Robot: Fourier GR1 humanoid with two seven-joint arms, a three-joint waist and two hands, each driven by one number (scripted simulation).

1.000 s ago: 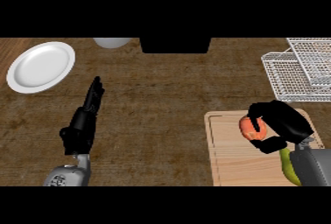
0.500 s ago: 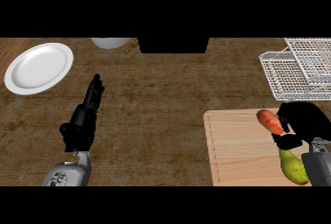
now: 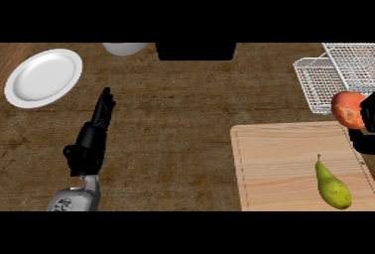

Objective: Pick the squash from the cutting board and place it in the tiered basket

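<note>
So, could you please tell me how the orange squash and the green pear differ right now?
The squash is orange-red and rounded; the pear is yellow-green, long and tapered. The squash is up at the view's right edge against the right hand, near the wire basket; the pear lies flat on the cutting board, untouched. Both are whole produce.

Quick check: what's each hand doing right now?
Left hand: open, fingers straight, holding nothing.
Right hand: at the view's right edge, holding the squash off the cutting board.
</note>
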